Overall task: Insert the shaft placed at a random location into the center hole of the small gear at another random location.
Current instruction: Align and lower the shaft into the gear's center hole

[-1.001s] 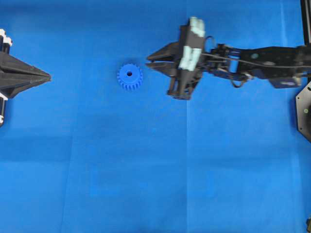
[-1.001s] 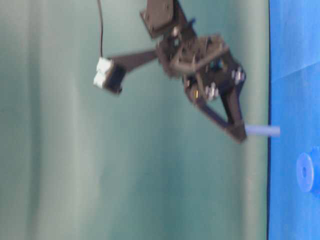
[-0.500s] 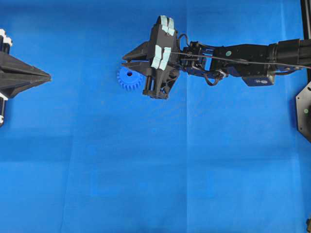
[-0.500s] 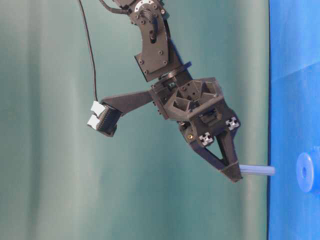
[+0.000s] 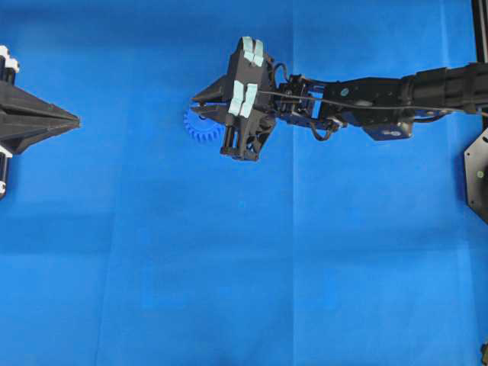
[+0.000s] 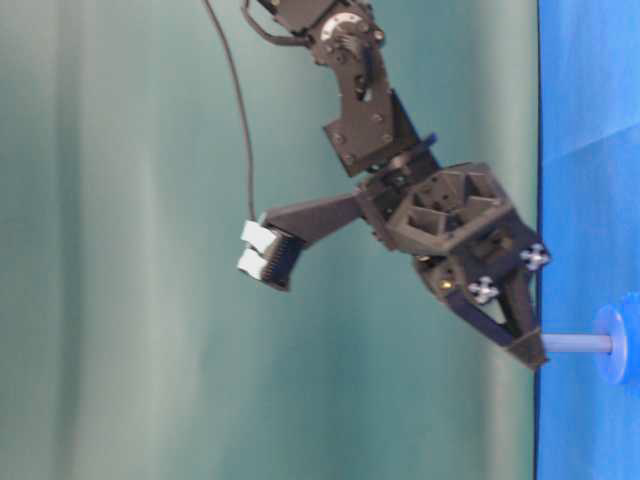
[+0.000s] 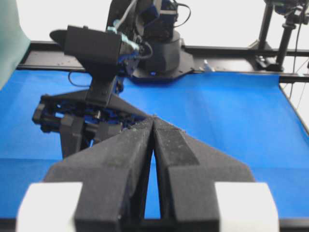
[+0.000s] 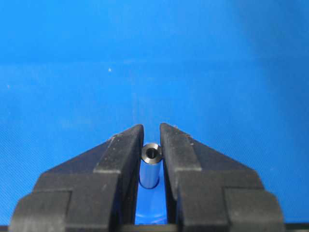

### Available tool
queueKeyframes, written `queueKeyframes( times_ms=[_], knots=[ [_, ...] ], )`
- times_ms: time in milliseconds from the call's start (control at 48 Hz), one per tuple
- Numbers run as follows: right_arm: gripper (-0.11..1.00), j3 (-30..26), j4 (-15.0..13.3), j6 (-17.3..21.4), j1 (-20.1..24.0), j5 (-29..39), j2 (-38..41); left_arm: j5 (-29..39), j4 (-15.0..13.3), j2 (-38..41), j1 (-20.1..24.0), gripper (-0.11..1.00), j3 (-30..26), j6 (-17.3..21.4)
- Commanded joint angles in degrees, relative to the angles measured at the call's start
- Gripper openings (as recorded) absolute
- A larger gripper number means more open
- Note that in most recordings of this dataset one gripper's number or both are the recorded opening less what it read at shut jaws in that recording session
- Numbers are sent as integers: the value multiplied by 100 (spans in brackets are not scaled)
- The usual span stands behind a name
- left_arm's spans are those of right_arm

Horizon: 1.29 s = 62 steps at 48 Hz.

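Observation:
My right gripper (image 5: 201, 107) is shut on the shaft and sits over the small blue gear (image 5: 200, 133), hiding its upper part. In the right wrist view the silvery shaft (image 8: 151, 166) stands between the pads (image 8: 129, 150), end on, with the gear (image 8: 150, 218) below it. In the table-level view the shaft (image 6: 575, 343) runs from the gripper (image 6: 530, 352) to the gear's hub (image 6: 612, 345) and its end meets the hub. The centre hole is partly hidden. My left gripper (image 5: 75, 120) is shut and empty at the far left, also seen in its wrist view (image 7: 153, 119).
Blue cloth (image 5: 244, 267) covers the whole table. A black arm base (image 5: 478, 175) sits at the right edge. The right arm (image 7: 96, 63) shows ahead in the left wrist view. A green curtain (image 6: 150, 300) stands behind.
My right gripper has moved left with the shaft to above the gear and come down, so the shaft's end now reaches the hub. The left arm has not moved.

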Motion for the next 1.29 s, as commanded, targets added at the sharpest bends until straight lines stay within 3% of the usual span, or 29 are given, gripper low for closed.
queueKeyframes(
  times_ms=[0,1272],
  knots=[
    [3,-132,62,9,18,-79,-18,-35,9,18,0,0,-62,0],
    [3,-132,97,9,18,-255,387,-26,9,18,0,0,-62,0]
  ],
)
